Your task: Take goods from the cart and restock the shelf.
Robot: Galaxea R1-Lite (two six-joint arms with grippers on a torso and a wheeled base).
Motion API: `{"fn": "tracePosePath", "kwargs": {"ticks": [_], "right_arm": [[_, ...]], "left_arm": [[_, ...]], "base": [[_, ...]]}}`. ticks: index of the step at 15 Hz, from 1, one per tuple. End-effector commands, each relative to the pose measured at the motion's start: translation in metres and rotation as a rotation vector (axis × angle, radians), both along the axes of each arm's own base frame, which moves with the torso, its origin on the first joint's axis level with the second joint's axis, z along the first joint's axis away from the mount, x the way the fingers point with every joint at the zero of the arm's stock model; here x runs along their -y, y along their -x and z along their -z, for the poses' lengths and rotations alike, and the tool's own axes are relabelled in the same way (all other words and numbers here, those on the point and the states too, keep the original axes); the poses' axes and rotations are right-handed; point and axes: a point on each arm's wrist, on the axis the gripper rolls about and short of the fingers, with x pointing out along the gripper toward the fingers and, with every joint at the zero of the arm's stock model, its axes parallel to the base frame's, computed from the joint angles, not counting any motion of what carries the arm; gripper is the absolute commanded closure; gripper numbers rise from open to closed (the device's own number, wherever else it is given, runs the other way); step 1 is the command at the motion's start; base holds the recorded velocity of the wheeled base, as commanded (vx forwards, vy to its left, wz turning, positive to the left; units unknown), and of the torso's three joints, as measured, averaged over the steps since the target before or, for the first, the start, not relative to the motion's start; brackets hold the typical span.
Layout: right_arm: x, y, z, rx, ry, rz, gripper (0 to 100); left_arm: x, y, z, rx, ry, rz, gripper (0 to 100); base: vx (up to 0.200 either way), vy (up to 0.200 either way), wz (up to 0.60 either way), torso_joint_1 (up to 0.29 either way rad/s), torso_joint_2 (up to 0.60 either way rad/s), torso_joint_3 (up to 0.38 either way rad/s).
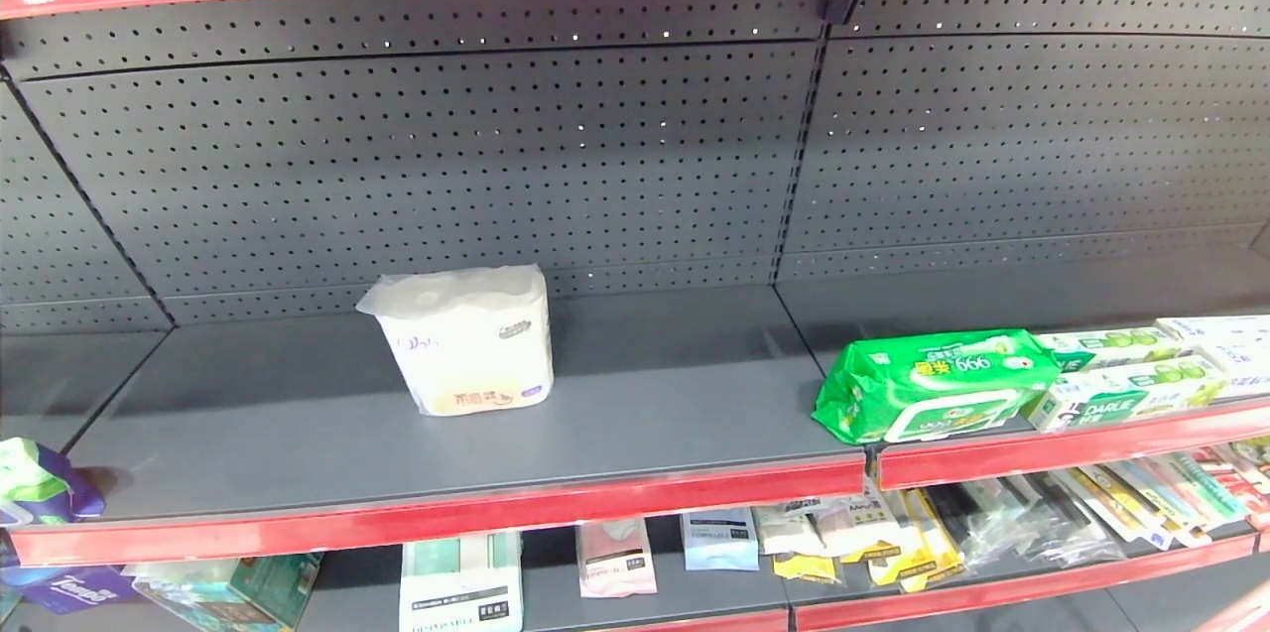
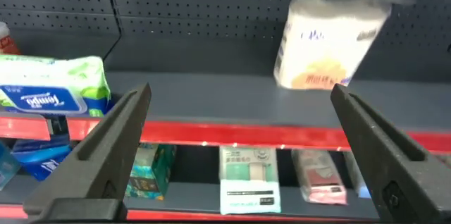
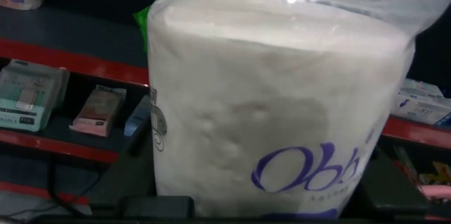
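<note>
Plastic-wrapped paper rolls [image 3: 282, 97] sit clamped in the right gripper [image 3: 261, 196], probably meant to join the matching pack [image 1: 466, 339] at eight o'clock on the grey shelf [image 1: 298, 434]. The left gripper [image 2: 241, 94] hangs spread wide and empty.

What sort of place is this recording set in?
Most likely a shop aisle: grey pegboard shelves with red edge strips, stocked with packaged goods such as a paper roll pack, a green wipes pack and toothpaste boxes.
</note>
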Motion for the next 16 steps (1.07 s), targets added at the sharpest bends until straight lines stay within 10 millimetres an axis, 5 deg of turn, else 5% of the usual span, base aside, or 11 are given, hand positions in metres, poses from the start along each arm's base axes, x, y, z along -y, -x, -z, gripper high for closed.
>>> {"fn": "tracePosePath", "kwargs": {"ticks": [1,6,9,13,16], "right_arm": [[-0.014,-0.017,-0.016,-0.028,0.033,-0.05,100],[-0.047,-0.037,-0.035,-0.107,0.122,0.061,100],[-0.062,-0.05,-0.043,-0.125,0.107,0.086,100],[-0.108,-0.094,-0.058,-0.188,-0.017,0.142,100],[-0.117,-0.107,-0.042,-0.253,0.009,0.202,100]], "left_arm": [[-0.01,-0.063,-0.055,-0.155,0.066,-0.009,0],[-0.038,-0.15,-0.049,-0.254,-0.021,0.113,0],[-0.042,-0.16,-0.046,-0.263,-0.056,0.174,0],[-0.043,-0.165,-0.048,-0.258,-0.055,0.192,0],[-0.045,-0.173,-0.048,-0.262,-0.075,0.234,0]], "base": [[0.0,0.0,0.0,0.0,0.0,0.0],[0.0,0.0,0.0,0.0,0.0,0.0],[0.0,0.0,0.0,0.0,0.0,0.0],[0.0,0.0,0.0,0.0,0.0,0.0],[0.0,0.0,0.0,0.0,0.0,0.0]]}}
